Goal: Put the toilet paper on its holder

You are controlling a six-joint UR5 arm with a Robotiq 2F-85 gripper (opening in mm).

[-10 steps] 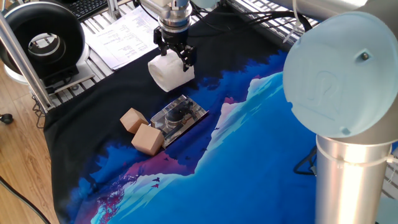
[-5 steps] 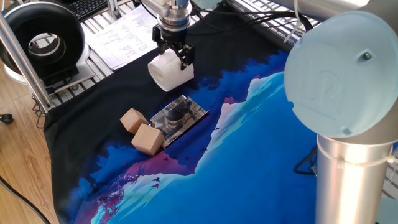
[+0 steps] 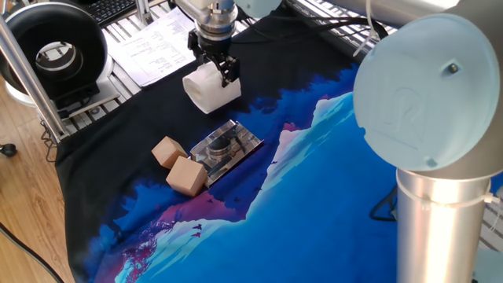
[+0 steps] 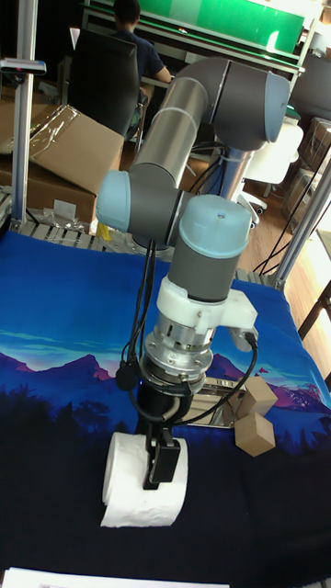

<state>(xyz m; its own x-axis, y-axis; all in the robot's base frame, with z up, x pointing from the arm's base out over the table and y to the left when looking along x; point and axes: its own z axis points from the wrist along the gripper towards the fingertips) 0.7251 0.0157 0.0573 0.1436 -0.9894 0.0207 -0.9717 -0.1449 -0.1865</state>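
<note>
The table (image 3: 330, 181) is draped in a blue-and-black cloth. The roll (image 3: 211, 88) is clamped between the narrowed jaws of the gripper (image 3: 214, 69), behind the holder (image 3: 225, 147). Two cubes (image 3: 179, 163) touch the holder's left end.

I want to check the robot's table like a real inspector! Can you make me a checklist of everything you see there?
Surface: blue and black mountain-print cloth covering the table.
Job's things: white soft toilet paper roll on the cloth; shiny silver metal holder plate, lying flat, nothing on it.
Clutter: two tan wooden cubes beside the holder; printed paper sheets.
Grippers: black two-finger gripper down at the roll; the roll is in its grip.
Cables: black cables run along the arm.
Surroundings: black round fan-like device; cardboard box; seated person.
</note>
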